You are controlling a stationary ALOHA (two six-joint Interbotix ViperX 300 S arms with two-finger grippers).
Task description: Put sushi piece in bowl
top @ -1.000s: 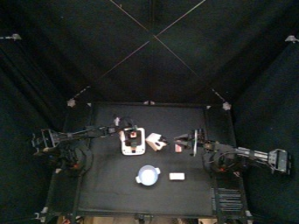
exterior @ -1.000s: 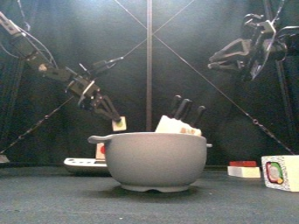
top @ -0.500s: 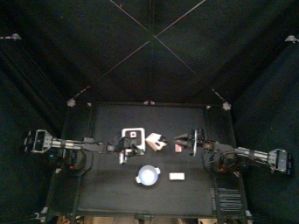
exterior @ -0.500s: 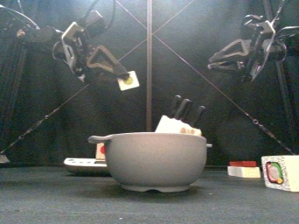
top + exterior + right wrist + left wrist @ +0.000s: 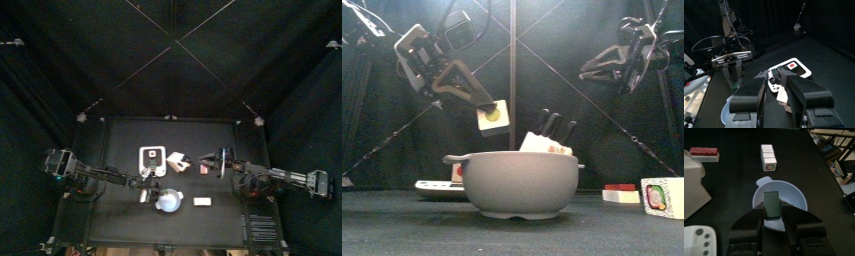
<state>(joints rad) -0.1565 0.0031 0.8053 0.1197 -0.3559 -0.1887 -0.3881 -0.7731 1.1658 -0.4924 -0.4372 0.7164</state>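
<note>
Looking straight down, the top view puts the left hand point(image 5: 150, 190) just beside the bowl point(image 5: 168, 202) on the worktop point(image 5: 120, 215), while the right arm rests apart. The front view alone shows height: the sushi piece point(image 5: 493, 117), pinched in that hand, hangs above the rim, likely for a clean drop. The left wrist view lines the piece over the bowl's hollow; the right wrist view shows the right hand point(image 5: 775, 88) spread, empty.

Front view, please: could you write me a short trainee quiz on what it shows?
1. True or false: the left gripper holds the sushi piece above the bowl.
2. Where is the right gripper? A: raised, away from the bowl. B: inside the bowl. C: resting on the table.
3. Is the sushi piece in the bowl yet?
Key: 1 true; 2 A; 3 no.
</note>
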